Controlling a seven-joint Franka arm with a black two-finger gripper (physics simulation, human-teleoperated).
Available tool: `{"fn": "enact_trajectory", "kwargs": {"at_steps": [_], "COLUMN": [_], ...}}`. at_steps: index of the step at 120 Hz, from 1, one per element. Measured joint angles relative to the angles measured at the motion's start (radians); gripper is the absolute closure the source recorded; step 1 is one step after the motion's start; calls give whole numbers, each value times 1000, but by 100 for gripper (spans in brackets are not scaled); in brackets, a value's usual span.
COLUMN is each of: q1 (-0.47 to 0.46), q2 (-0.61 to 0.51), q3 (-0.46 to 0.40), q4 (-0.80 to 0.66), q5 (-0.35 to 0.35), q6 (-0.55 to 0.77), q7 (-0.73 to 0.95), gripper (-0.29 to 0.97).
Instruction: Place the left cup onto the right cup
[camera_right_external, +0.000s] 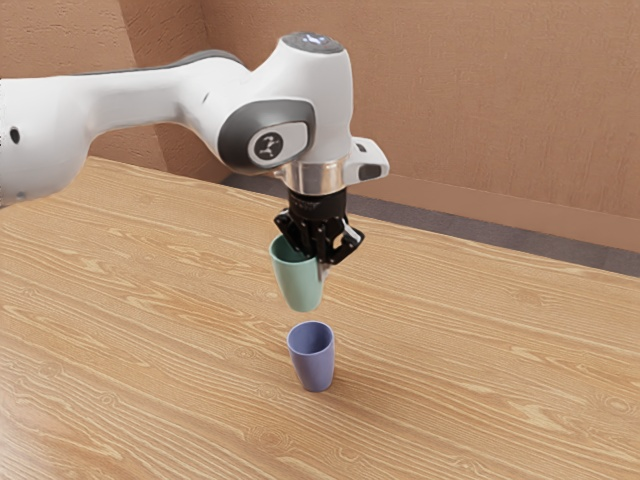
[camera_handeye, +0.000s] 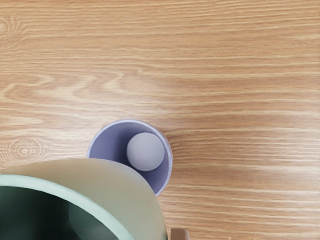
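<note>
My gripper (camera_right_external: 318, 247) is shut on the rim of a green cup (camera_right_external: 298, 279), which hangs upright in the air, slightly tilted. Below it a purple cup (camera_right_external: 311, 356) stands upright on the wooden table (camera_right_external: 120, 300), a small gap under the green cup's base. In the wrist view the green cup (camera_handeye: 85, 200) looms large just under my hand and overlaps the edge of the purple cup (camera_handeye: 131, 152), whose open mouth and pale bottom face the camera.
The wooden table stretches wide around the purple cup on all sides. A brown wall (camera_right_external: 480, 90) and a grey floor strip (camera_right_external: 470, 228) lie beyond the table's far edge.
</note>
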Motion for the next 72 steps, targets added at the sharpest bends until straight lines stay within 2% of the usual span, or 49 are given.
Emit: {"fn": "enact_trajectory", "kwargs": {"at_steps": [72], "q1": [0], "q2": [20], "q3": [4], "q4": [-26], "q5": [6], "q6": [26], "q7": [-2], "gripper": [78]}}
